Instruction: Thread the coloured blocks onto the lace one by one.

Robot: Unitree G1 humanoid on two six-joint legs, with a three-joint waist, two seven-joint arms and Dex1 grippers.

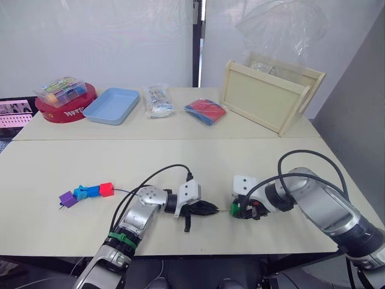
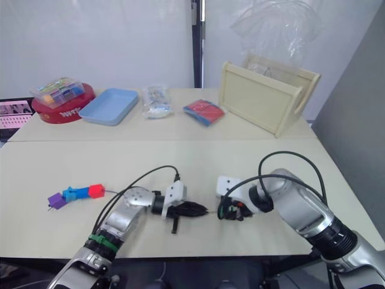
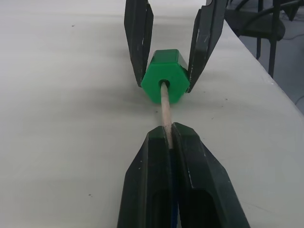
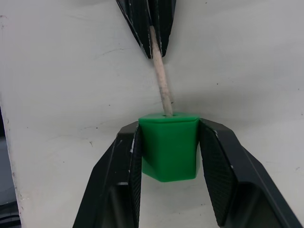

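Green block (image 4: 169, 147), clamped on two opposite faces between the two black fingers of the right gripper (image 4: 169, 156), just above the pale table (image 1: 198, 162) near its front edge. The pale stiff tip of the lace (image 3: 165, 111) enters the hole in the block's facing side; the tip is pinched between the closed fingers of the left gripper (image 3: 169, 142), which meets the right gripper head-on, the two close together with only the short bare length of tip between them. Behind the left gripper the thin dark lace (image 1: 123, 192) trails across the table toward the robot's left, where four blocks sit strung in a touching row: red block (image 1: 106, 189), dark blue block (image 1: 92, 191), light blue block (image 1: 80, 193) and purple block (image 1: 68, 199), the purple one at the far end. At the back of the table, well apart from the work: a clear box of multicoloured pieces (image 1: 60, 91) on a red round tin (image 1: 71, 109), a light blue tray (image 1: 112, 106), a clear packet (image 1: 157, 101), a flat red-and-blue packet (image 1: 205, 111) and a wooden crate (image 1: 269, 93).
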